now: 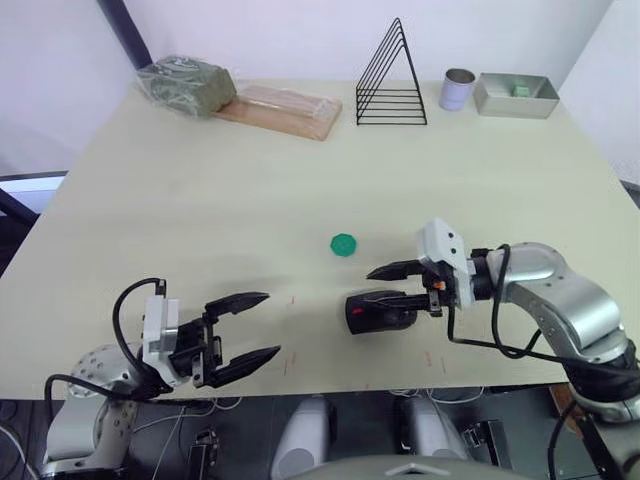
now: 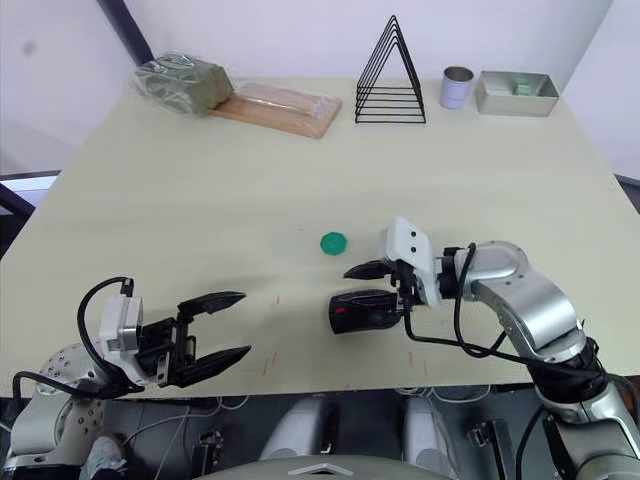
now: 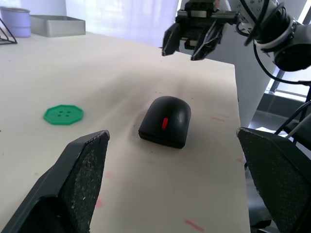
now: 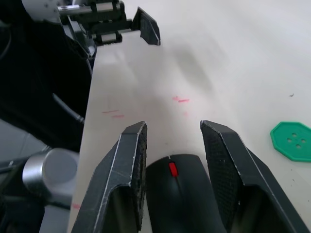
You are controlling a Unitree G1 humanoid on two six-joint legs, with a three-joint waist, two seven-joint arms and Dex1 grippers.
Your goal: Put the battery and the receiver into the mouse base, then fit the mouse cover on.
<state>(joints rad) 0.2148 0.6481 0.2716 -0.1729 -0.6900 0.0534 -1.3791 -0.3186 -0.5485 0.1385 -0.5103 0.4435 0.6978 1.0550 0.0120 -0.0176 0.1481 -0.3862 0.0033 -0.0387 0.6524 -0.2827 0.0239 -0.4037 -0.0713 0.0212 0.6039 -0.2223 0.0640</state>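
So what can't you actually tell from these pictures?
- The mouse looks closed, with a smooth black top and a red wheel, so what is inside cannot be seen.
- Mouse rear: in the right wrist view, cut off by the bottom edge between the right gripper's fingers.
- Tray contents: in the eye views, something green, too small to identify.
- Bag: contents unclear through the wrapping.

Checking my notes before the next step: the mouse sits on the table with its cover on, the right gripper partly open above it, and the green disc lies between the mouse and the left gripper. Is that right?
One thing is wrong: the green disc does not lie between the mouse and the left gripper. In the left eye view it lies farther back on the table, beyond the mouse. The rest holds: the cover is on and the right gripper is partly open above the mouse.
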